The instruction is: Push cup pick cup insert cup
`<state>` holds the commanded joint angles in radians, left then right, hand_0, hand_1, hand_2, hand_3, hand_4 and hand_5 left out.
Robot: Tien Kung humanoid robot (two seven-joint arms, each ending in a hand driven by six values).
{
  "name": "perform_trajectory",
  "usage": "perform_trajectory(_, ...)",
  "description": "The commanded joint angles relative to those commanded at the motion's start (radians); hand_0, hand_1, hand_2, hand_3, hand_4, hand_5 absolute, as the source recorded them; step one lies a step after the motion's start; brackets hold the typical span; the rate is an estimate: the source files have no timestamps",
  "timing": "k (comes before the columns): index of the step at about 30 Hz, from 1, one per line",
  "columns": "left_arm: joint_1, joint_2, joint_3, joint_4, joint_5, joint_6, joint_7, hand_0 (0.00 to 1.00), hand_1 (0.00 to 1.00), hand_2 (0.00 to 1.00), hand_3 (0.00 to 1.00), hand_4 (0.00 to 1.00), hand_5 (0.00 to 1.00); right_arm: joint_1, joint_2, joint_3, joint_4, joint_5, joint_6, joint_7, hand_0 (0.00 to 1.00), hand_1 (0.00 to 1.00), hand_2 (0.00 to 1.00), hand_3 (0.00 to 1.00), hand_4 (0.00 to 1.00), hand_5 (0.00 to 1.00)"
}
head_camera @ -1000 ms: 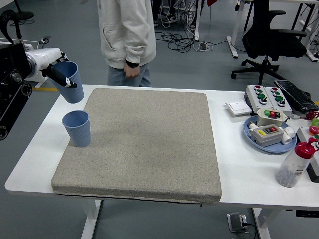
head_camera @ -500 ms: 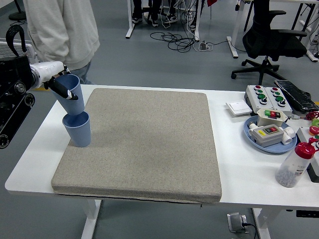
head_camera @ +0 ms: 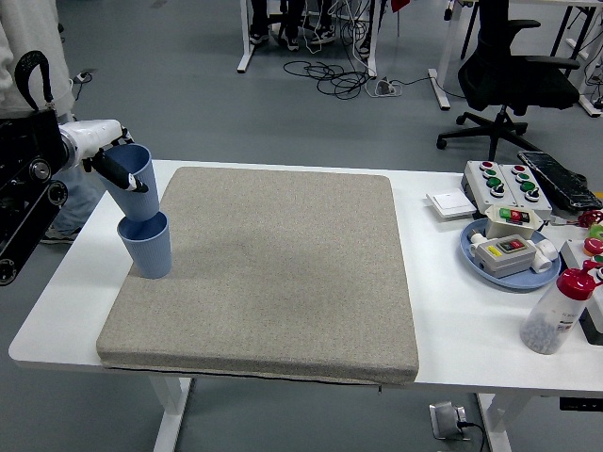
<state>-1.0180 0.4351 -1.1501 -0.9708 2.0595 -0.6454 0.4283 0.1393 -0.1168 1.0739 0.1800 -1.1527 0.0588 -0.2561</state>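
Two blue cups: upper cup (head_camera: 138, 179) tilting, its base sitting inside the lower cup (head_camera: 147, 245), which is standing upright on the grey mat (head_camera: 273, 273); left hand (head_camera: 111, 162) grasping the upper cup's rim.

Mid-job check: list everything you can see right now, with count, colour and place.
held cup: 1, blue, tilted, its base inside the mouth of the lower cup
lower cup: 1, blue, upright at the mat's left edge
mat: 1, grey-beige, covers the table's middle
table: 1, white
button boxes: 2, grey-white with red and green buttons, far right
plate: 1, blue, right side, holding switch boxes
bottle: 1, clear with red cap, right near edge
wall switch: 1, white, left of the button boxes
office chair: 1, black, on the floor beyond the table
people: 2, one with pale sleeve, top left corner, one with dark legs, top centre
left hand: 1, white and black, grasping the held cup's rim
right hand: not in view
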Motion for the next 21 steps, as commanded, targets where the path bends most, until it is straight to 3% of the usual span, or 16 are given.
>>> perform_trajectory(21,0.003,0.000,0.030,0.021,-0.027,0.000,0.019,0.375,0.551,0.531,0.546,0.650,0.152,0.000,0.000,-0.006,0.000,0.010,-0.002,0.001,0.729,0.661,0.666,0.585,0.118,0.561)
